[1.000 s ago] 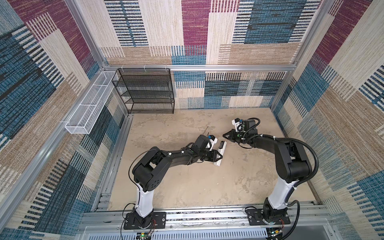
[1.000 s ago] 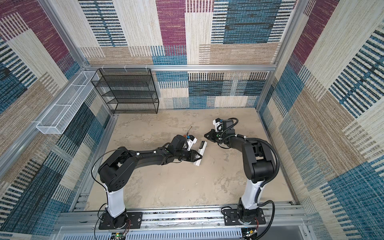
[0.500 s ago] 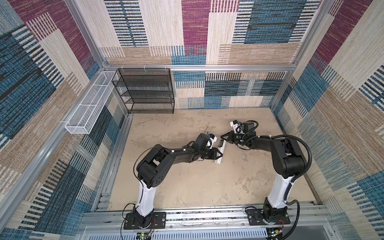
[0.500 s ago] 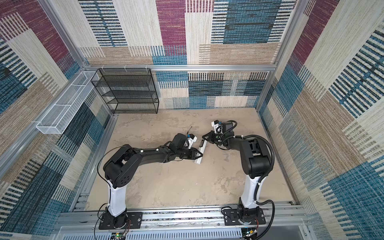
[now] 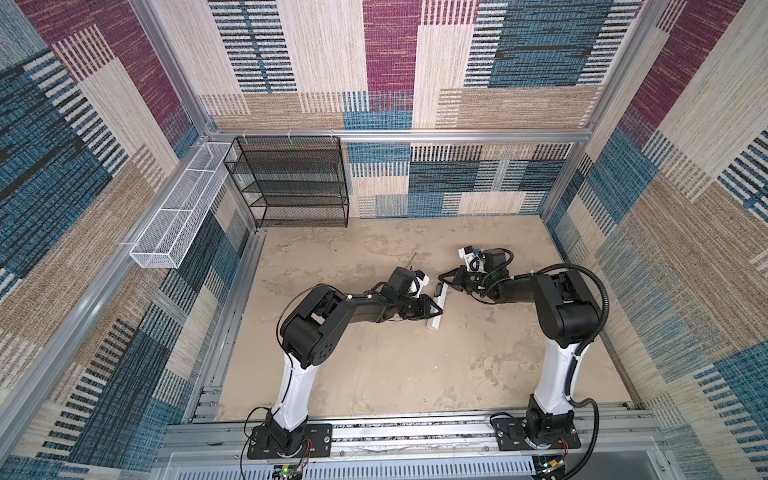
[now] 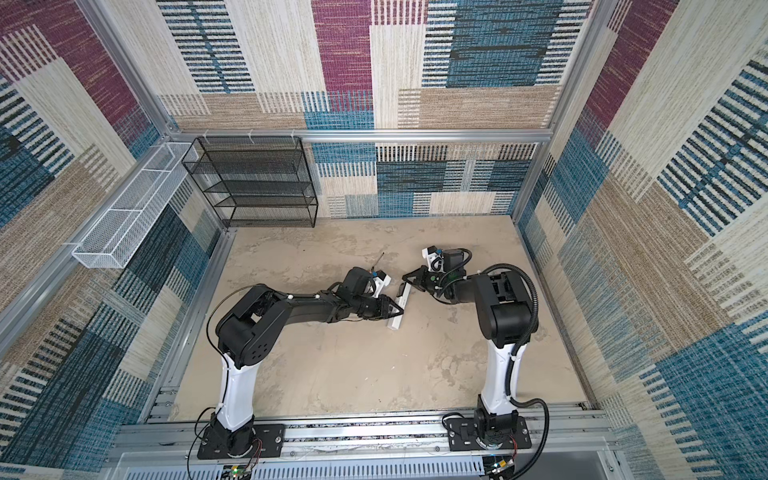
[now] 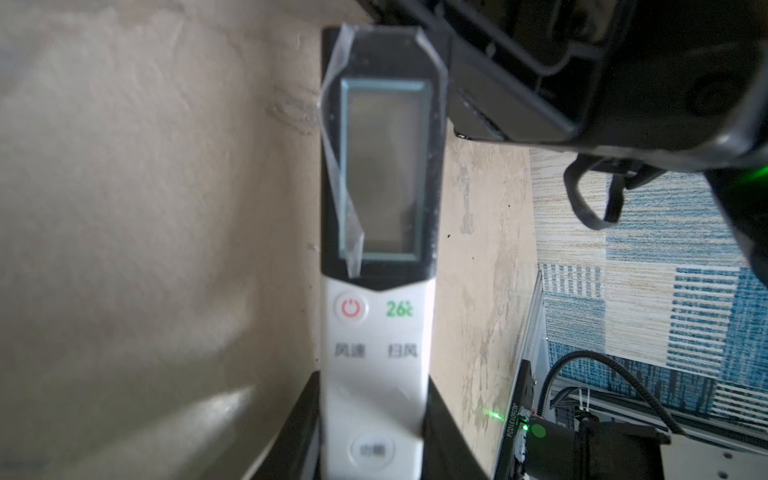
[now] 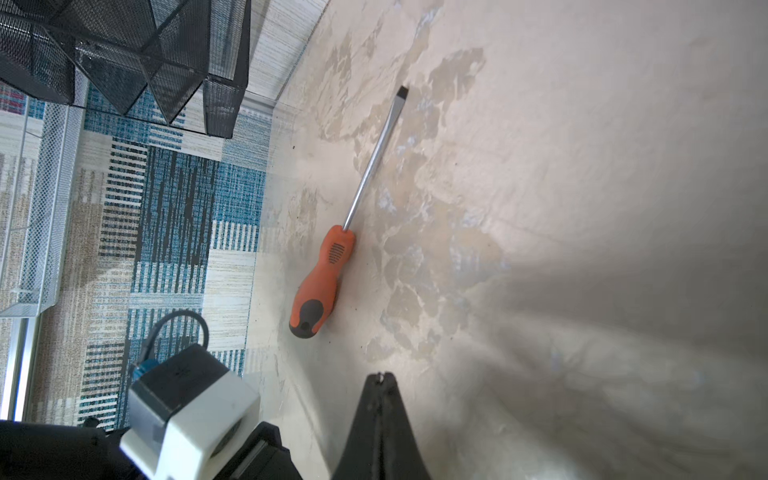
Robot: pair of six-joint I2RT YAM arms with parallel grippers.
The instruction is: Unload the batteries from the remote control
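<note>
In both top views, grips the white remote control (image 5: pixel 434 321) (image 6: pixel 396 322) near its middle with the left pincer (image 5: pixel 438 309) (image 6: pixel 401 309), jaws partly apart around it. Sets it slanted near the middle of the beige worktop (image 5: pixel 374 374) (image 6: pixel 353 374); cannot tell if touching. Points the right pincer (image 5: pixel 441 278) (image 6: pixel 403 279), shut tight and empty, at the far end of the remote control, right beside it. Shows only the thin shaft of the screwdriver (image 5: pixel 412 261) (image 6: pixel 380 259) behind the left wrist. Has a black mesh shelf (image 5: pixel 291 183) (image 6: pixel 257 183) by the back wall and a white wire basket (image 5: pixel 174 216) (image 6: pixel 129 212) on the left wall.

In the left wrist view, shows the button side of the remote control (image 7: pixel 376 332): grey screen, red power button, green number. Has clear film (image 7: pixel 347 187) peeling off the screen. Squeezes its two long edges between black fingers (image 7: pixel 305 419).

In the right wrist view, shows the right pincer (image 8: pixel 382 380) closed, tips together, nothing between them. Shows the screwdriver (image 8: pixel 332 266), orange and black handle, lying on the worktop ahead of the tips and apart from them.

Cannot see the batteries in any view; back of the remote control hidden.
</note>
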